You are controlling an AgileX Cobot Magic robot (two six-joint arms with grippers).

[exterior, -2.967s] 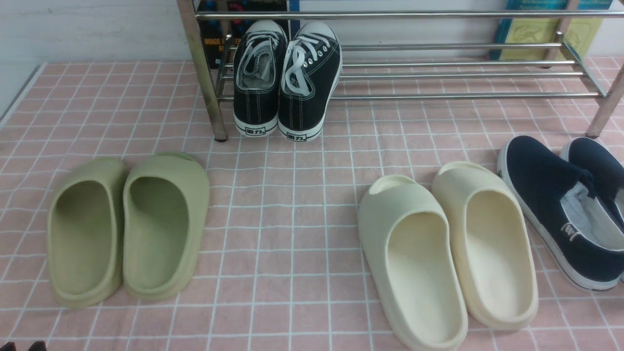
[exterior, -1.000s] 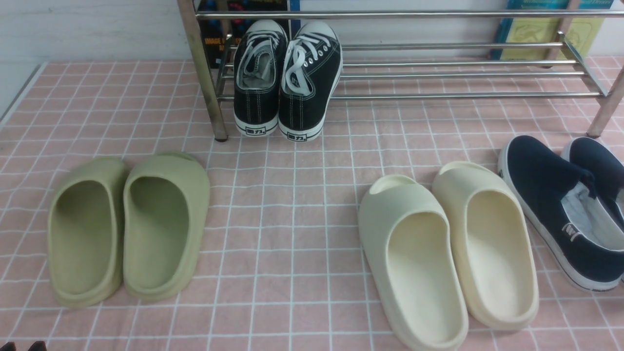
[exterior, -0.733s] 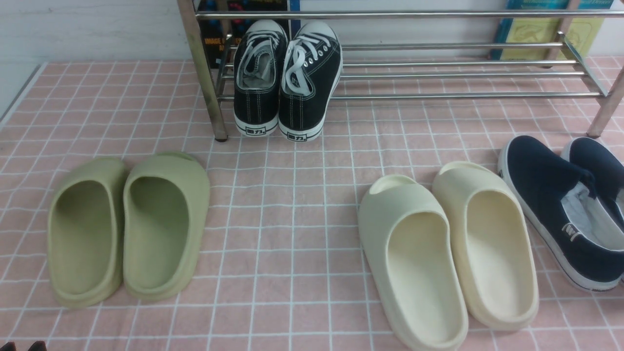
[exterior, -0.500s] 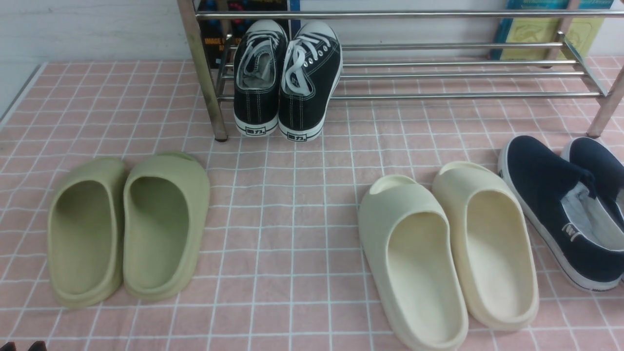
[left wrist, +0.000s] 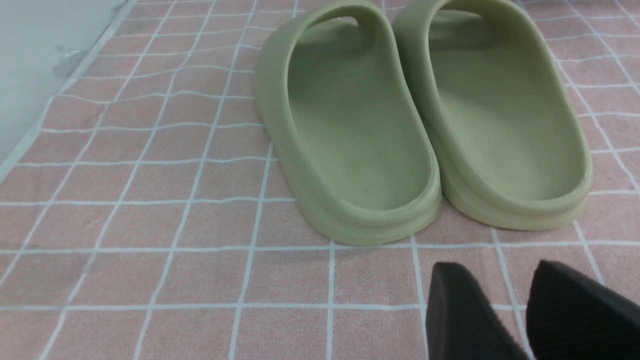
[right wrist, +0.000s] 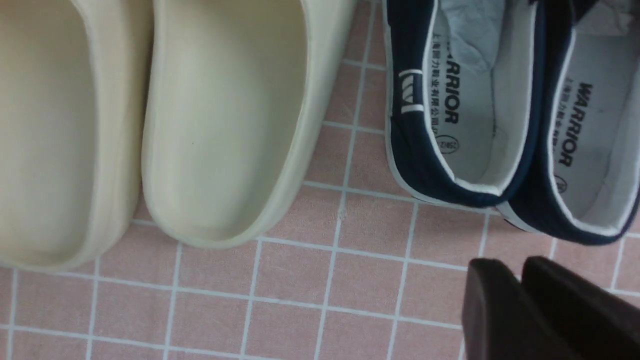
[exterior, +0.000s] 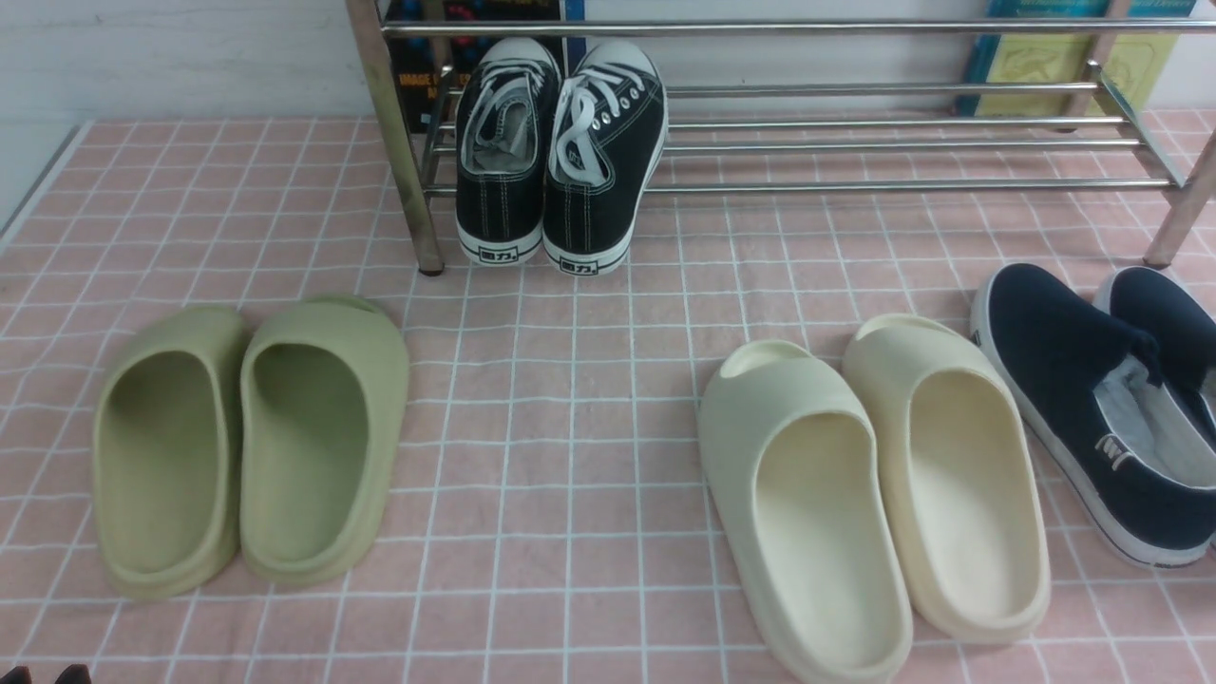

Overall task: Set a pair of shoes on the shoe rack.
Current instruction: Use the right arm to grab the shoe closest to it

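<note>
The pink surface [exterior: 570,399] with its pale grid spreads under everything. Across its far side stands the shoe rack [exterior: 902,186], shiny metal bars between slanted legs. In front of it, right of the middle, lie the cream slides [exterior: 788,389], side by side, and well to their left the green slides [exterior: 323,328] sit together. The navy slip-ons [exterior: 1054,332], the pair for the rack, are on the pink surface at the far right, beside the cream slides and near the rack's right leg. Black lace-up sneakers [exterior: 499,195] rest on the lower shelf at its left end, heels jutting forward. A dark book [exterior: 413,81] and a yellow one [exterior: 1035,71] show behind the rack. The left gripper [left wrist: 503,267] has its jaws clearly parted; the right gripper's [right wrist: 511,265] are only narrowly apart near the slip-ons' heels. Both are holding nothing.
</note>
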